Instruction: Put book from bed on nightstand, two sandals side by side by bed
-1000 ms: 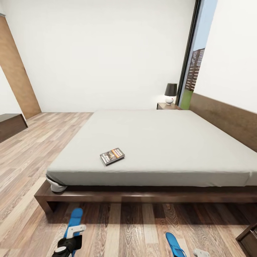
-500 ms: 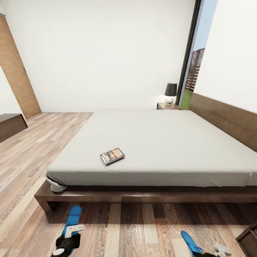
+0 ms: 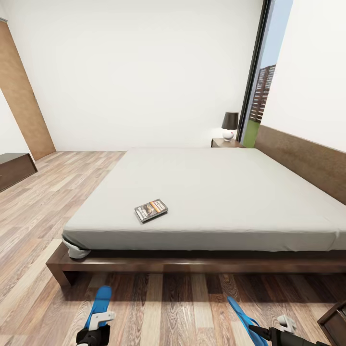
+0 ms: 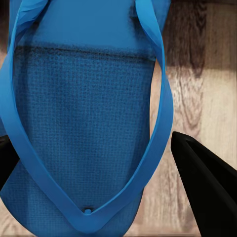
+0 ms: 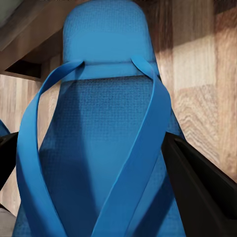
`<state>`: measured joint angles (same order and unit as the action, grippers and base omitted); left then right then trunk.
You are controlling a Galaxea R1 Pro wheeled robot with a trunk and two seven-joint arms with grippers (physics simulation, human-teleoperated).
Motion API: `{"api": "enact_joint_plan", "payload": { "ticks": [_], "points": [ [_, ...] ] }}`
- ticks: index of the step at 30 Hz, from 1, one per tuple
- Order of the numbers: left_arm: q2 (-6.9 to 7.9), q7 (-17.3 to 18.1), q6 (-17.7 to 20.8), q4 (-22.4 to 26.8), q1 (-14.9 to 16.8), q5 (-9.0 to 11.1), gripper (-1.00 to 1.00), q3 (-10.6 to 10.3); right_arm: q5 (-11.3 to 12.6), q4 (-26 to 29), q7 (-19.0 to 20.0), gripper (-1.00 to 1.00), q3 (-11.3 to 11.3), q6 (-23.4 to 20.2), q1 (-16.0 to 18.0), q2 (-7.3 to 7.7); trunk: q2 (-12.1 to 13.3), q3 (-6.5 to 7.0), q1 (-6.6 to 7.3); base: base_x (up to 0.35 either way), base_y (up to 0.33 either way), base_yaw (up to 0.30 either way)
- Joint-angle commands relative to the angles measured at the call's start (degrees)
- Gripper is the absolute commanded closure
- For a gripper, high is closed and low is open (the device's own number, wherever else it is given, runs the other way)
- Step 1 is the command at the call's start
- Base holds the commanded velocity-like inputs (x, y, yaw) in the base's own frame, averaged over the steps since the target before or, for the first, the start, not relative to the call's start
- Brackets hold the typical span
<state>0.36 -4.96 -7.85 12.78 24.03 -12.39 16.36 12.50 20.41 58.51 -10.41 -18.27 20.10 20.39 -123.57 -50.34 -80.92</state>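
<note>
The book (image 3: 151,210) lies flat on the grey mattress of the bed (image 3: 206,187), near its front left corner. One blue sandal (image 3: 101,300) is at the lower left, over the floor just off the bed frame, with my left gripper (image 3: 98,323) shut on its near end. In the left wrist view this sandal (image 4: 84,98) spans the gap between the gripper's (image 4: 94,148) dark fingers. My right gripper (image 3: 269,331) is shut on the other sandal (image 3: 239,313), which angles up to the left. In the right wrist view that sandal (image 5: 103,98) sits between the gripper's (image 5: 98,148) fingers. A nightstand (image 3: 226,142) stands at the bed's far corner.
A dark-shaded lamp (image 3: 229,125) stands on the far nightstand. Another dark wooden piece (image 3: 335,321) shows at the lower right edge. A long low bench (image 3: 14,168) sits at the left wall beside a wooden door panel (image 3: 24,96). Plank floor runs along the bed's near side.
The right gripper swung its sandal right, then back left and toward the bed, tilting it. The left gripper and its sandal shifted slightly nearer me. The book has not moved.
</note>
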Motion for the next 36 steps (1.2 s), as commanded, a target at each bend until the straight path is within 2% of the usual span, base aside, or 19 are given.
{"api": "enact_joint_plan", "payload": {
  "ticks": [1,23,30,32,34,35,36],
  "points": [
    [-0.13,-0.1,-0.2,-0.1,0.1,-0.6,1.0,0.4,0.3,0.0,0.1,1.0,-0.1,-0.5,0.0,0.0,0.0,-0.05,0.01,0.0,0.0,0.0],
    [-0.36,0.0,-0.4,-0.3,0.0,-0.7,1.0,0.3,0.2,-0.1,-0.4,1.0,-0.3,-0.1,0.0,-0.03,-8.4,-3.82,-4.6,0.0,0.0,0.0],
    [-0.36,0.0,-0.4,-0.3,0.0,-0.7,1.0,0.3,0.4,1.4,-1.1,1.0,-1.3,-1.4,0.2,-0.04,-11.3,-5.08,-6.14,0.0,0.0,0.0],
    [-0.36,0.0,-0.4,-0.3,0.0,-0.7,1.0,0.3,2.2,1.8,-1.0,1.0,-1.7,-3.8,0.2,-0.02,-12.1,-5.44,-6.58,0.0,0.0,0.0],
    [-0.36,0.0,-0.5,-0.3,0.0,-0.7,1.0,0.3,8.6,1.9,-0.9,1.0,-2.3,-8.9,0.3,0.01,-12.9,-5.79,-7.02,0.0,0.0,0.0],
    [-0.36,0.0,-0.5,-0.3,0.0,-0.7,1.0,0.3,13.3,2.0,-0.9,1.0,-2.5,-12.6,0.3,0.33,-13.3,-5.97,-7.24,0.0,0.0,0.0],
    [-0.36,0.0,-0.5,-0.3,0.0,-0.7,1.0,0.3,16.0,2.0,-0.9,1.0,-2.6,-15.0,0.3,0.85,-13.7,-6.15,-7.46,0.0,0.0,0.0]
  ]
}}
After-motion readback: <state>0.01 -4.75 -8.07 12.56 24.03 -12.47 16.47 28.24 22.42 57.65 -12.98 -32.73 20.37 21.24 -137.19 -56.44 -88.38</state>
